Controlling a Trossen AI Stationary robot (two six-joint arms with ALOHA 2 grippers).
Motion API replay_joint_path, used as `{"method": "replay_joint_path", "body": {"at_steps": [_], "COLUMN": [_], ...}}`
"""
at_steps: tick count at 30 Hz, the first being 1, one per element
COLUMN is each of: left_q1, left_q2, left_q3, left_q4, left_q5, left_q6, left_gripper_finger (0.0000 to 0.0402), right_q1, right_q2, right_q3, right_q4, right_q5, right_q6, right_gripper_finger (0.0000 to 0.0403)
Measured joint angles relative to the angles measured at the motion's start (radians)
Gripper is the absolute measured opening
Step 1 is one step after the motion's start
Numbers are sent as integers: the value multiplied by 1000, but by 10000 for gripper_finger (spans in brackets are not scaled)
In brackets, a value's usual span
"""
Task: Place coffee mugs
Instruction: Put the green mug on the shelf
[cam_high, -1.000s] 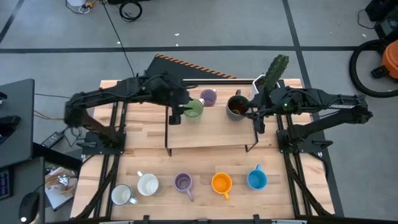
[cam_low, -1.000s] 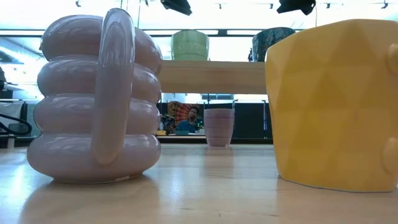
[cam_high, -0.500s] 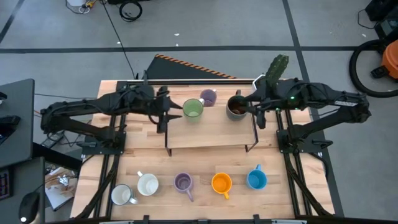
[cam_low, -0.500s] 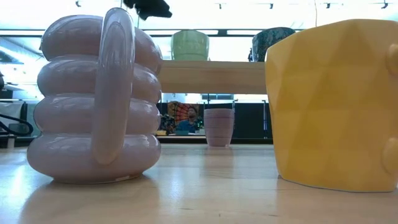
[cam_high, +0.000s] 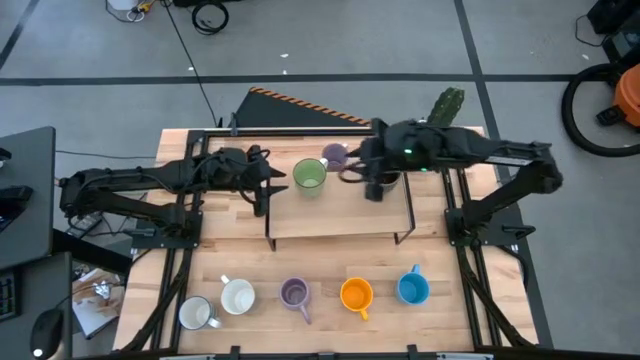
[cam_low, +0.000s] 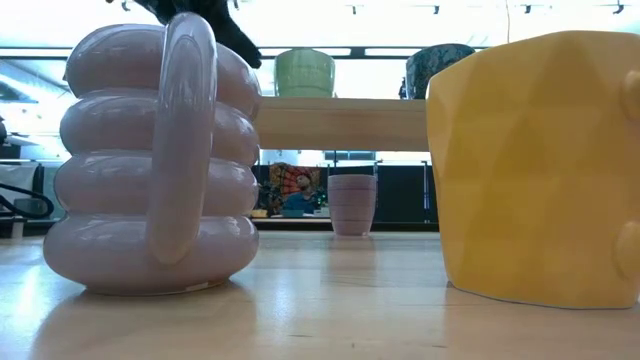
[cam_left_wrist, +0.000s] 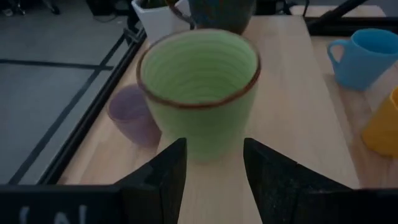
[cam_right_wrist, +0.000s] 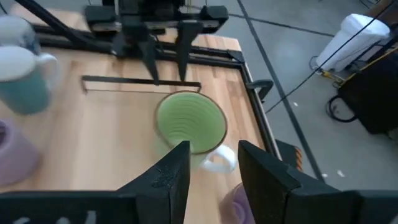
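A green mug (cam_high: 310, 175) and a dark brown mug (cam_low: 437, 65) stand on a low wooden riser (cam_high: 340, 215) at mid-table. A lilac mug (cam_high: 335, 155) sits on the table behind it. My left gripper (cam_high: 265, 182) hangs open just left of the riser, with the green mug (cam_left_wrist: 199, 81) ahead of its fingertips and clear of them. My right gripper (cam_high: 352, 175) hovers open over the riser, between the two mugs. Its fingers point at the green mug (cam_right_wrist: 189, 121) and its pale handle (cam_right_wrist: 217, 158).
Along the near edge stand two white mugs (cam_high: 195, 313) (cam_high: 238, 297), a lilac ringed mug (cam_high: 294, 293), an orange mug (cam_high: 356, 294) and a blue mug (cam_high: 412, 288). A white pot with a cactus (cam_high: 445, 110) stands at the far right. Bare wood lies between the riser and the near row.
My left gripper has drawn back from the green mug toward the table's left edge and sunk a little. My right gripper has swung from the right of the dark brown mug, over it, toward the green mug. The mugs have stayed in place.
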Motion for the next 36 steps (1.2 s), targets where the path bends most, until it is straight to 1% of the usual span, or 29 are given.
{"method": "replay_joint_path", "body": {"at_steps": [7, 12, 16, 21, 23, 31, 36], "left_q1": [1, 1, 1, 1, 0, -8, -21], "left_q2": [2, 35, 73, 109, 117, 145, 159], "left_q3": [0, -1, -1, 0, 0, 1, 0], "left_q4": [22, 33, 50, 73, 66, 122, 140], "left_q5": [-12, -19, -57, -57, -54, 82, 116], "left_q6": [-55, -76, -74, -68, -61, -44, -34], "left_gripper_finger": [165, 165, 165, 165, 165, 165, 165], "right_q1": [-108, -180, -207, -212, -211, -211, -211], "right_q2": [155, 219, 248, 260, 270, 303, 308], "right_q3": [51, 53, 54, 54, 54, 54, 53], "right_q4": [-26, -48, -71, -89, -87, -72, -56], "right_q5": [-9, -22, -116, -202, -217, -209, -204], "right_q6": [-99, -128, -130, -149, -169, -190, -193], "right_gripper_finger": [141, 141, 141, 141, 142, 140, 140]}}
